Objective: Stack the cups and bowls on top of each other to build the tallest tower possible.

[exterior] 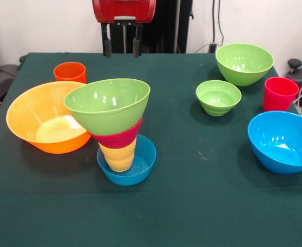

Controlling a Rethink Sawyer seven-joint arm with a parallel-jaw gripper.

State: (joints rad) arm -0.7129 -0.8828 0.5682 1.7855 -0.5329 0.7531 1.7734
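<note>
Gripper: you see the gripper (122,46) at the top edge, above the far side of the table (192,170).
Fingers: two dark fingers (106,46) hang parallel with a clear gap between them; they are released, grasping nothing and touching nothing.
Tower: you find the tower (114,123) left of centre. A small blue bowl (140,164) sits on the table, a yellow ribbed cup (119,157) stands in it, a small red bowl (119,138) rests on the cup, and a big green bowl (108,103) tops the column, tilted a little to the left.
Left side: a very wide orange bowl (37,123) lies just beside the tower; an orange cup (69,72) stands behind it.
Right side: a small green bowl (218,96), a second big green bowl (244,63), a red cup (280,93) and a big blue bowl (283,141), all apart from one another.
Surface: dark green cloth covers the table.
Room: white wall behind; dark equipment at both far corners.
Open room: you have bare cloth along the near edge and between the tower and the right-hand group.
</note>
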